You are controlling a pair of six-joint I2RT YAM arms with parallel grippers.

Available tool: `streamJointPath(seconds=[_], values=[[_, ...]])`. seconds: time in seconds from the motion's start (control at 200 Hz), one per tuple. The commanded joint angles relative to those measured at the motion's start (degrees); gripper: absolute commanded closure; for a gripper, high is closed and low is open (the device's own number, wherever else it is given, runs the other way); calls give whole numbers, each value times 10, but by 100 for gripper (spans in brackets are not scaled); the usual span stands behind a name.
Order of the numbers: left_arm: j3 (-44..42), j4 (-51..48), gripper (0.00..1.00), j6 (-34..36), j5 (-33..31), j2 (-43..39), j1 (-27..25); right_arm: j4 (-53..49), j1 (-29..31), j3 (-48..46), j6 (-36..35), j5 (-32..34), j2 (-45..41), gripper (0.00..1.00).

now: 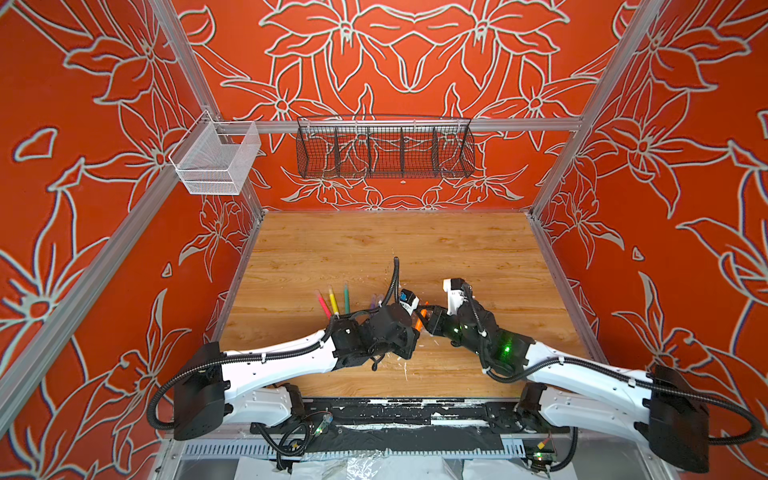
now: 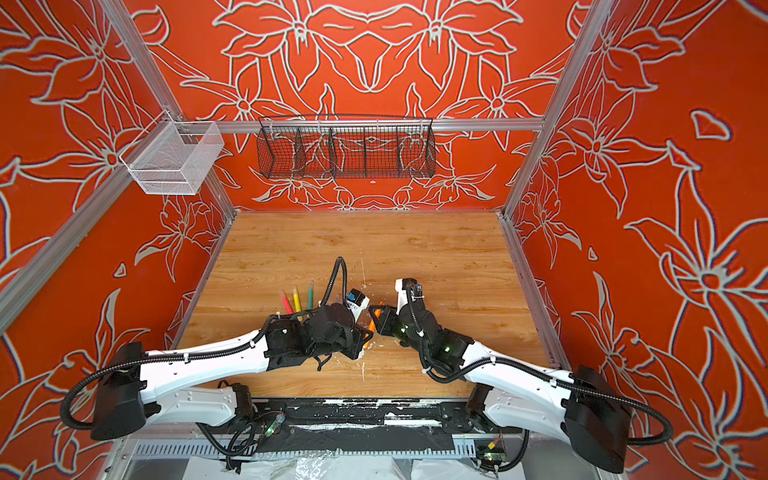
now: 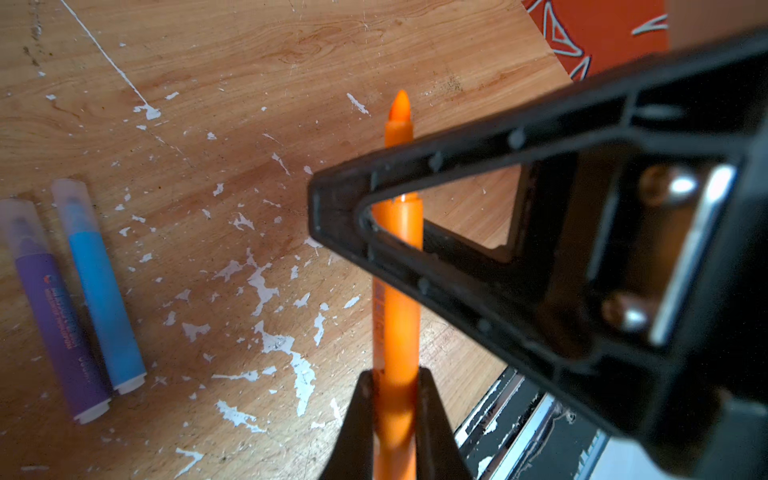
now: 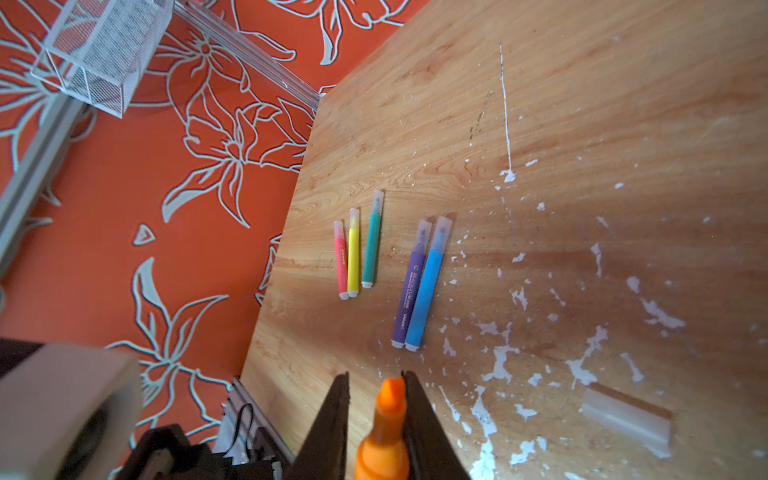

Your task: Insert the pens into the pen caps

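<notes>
The sixth and last pen is being worked on: the pink pen [image 4: 340,266], yellow pen [image 4: 353,257], green pen [image 4: 371,249], purple pen [image 4: 409,291] and blue pen [image 4: 426,291] are lying capped around the middle of the right wrist view, while the orange pen [image 3: 397,324] is showing a bare tip. One clear cap [image 4: 627,415] is lying loose on the table [image 4: 582,104] at the lower right of that view, well apart from the pen.

The left gripper [image 3: 395,374] is pinching the orange barrel near its rear end, at the bottom middle of the left wrist view. The right gripper [image 4: 376,376] is pressing together on the same pen just behind the tip, with the orange nib poking out between its fingers. So the pen is being held off the table by both pincers at once, which looks like a handover or a re-grip.

Next, I judge, one pincer is going to have to let go and fetch the cap, then line its open end up with the nib and push it on straight.

In both top views the two arms are reaching in from the lower corners, wrists angling toward each other and meeting low in the middle of the frame
</notes>
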Motion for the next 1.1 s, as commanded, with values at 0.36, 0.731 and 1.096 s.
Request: streamJointPath(seconds=[0.36,0.731,1.096], values=[[8,24,80,10,-32,8,-5,32,21,6,16,25,-1,97],[42,29,77,19,-44,40,-4,31,33,6,15,35,-11,97],[29,27,79,17,-42,27,-4,20,33,4,9,61,-17,97]])
